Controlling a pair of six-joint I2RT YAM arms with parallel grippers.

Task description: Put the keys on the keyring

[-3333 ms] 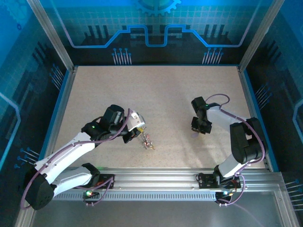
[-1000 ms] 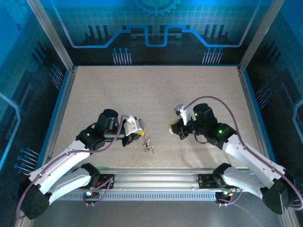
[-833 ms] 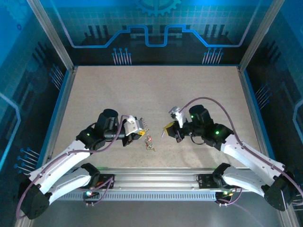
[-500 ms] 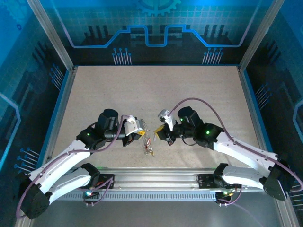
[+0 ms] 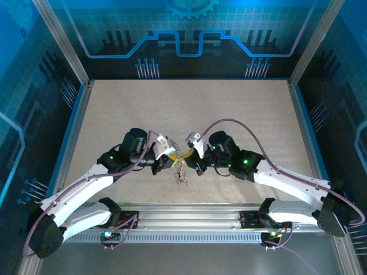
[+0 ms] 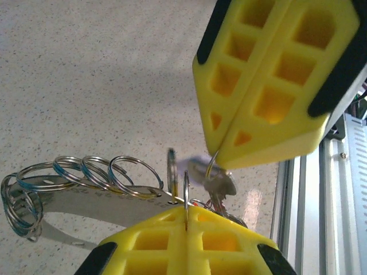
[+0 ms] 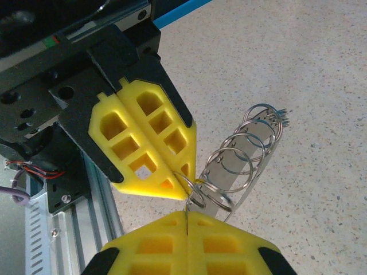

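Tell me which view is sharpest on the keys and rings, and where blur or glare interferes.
Right wrist: the split rings are crisp and evenly lit. Left wrist: the pale lilac key is smeared by blur, and glare whitens the table beside it. Top external: in focus, but the keys are too small to read.

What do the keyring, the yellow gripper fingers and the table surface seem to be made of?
Keyring: silvery metal, probably steel, polished; it shows bright glints.
Gripper fingers: matte yellow plastic, judging by the moulded square pockets.
Table: matte beige speckled surface, perhaps laminate; the material is uncertain.
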